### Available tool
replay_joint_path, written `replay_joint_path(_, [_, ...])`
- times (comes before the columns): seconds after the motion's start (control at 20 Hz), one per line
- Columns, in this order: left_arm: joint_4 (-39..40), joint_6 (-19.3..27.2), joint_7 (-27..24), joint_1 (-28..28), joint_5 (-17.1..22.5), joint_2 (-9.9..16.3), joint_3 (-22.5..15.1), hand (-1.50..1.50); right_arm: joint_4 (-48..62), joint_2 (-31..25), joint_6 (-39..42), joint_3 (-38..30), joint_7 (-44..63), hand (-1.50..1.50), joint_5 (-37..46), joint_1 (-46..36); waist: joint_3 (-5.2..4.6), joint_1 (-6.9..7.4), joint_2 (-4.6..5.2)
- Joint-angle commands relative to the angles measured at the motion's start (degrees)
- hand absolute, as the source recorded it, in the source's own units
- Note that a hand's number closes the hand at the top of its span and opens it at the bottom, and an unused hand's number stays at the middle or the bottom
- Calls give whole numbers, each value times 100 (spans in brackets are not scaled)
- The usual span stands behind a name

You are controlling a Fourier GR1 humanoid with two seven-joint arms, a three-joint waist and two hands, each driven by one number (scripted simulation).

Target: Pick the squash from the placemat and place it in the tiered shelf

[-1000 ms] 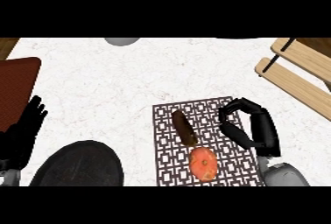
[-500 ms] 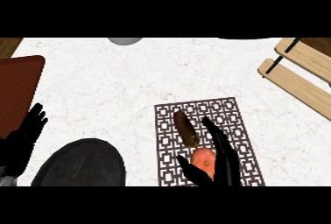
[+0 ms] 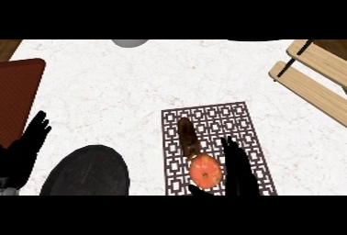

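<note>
The squash [image 3: 203, 170] lies on the patterned placemat [image 3: 237, 119], near the front edge: a round orange body with a long brown neck [image 3: 187, 136] pointing away from me. My right hand [image 3: 238, 172] rests on the mat just right of the orange body, fingers straight and pointing away, with the thumb showing below the squash. It is beside the squash, not closed round it. The tiered shelf [image 3: 313, 78], of light wooden slats, stands at the far right. My left hand [image 3: 27, 148] rests open at the left edge, fingers up.
A round black dish [image 3: 88, 173] sits at the front left, between my hands. A dark red-brown board [image 3: 17, 96] lies along the left edge. A grey round object [image 3: 131, 42] shows at the counter's far edge.
My right hand has come from the mat's right side, where it was curled, onto the mat beside the squash, with its fingers straightened. The squash has shifted a little to the left and turned slightly; my left hand has stayed where it was.
</note>
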Motion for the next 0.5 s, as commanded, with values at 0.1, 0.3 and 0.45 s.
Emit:
replay_joint_path(0.1, [-14,-76,71,-107,7,37,-4,0,-393,-55,2473,363,1491,-150,937,-23,6,154,51])
replay_joint_path(0.3, [24,-103,-83,-174,-81,-76,-72,0,-908,375,4275,650,2468,-150,1235,-437,38,222,62])
replay_joint_path(0.45, [180,-237,-58,-232,-47,-59,-29,0,-1298,602,5487,605,2950,-150,1179,-800,51,219,74])
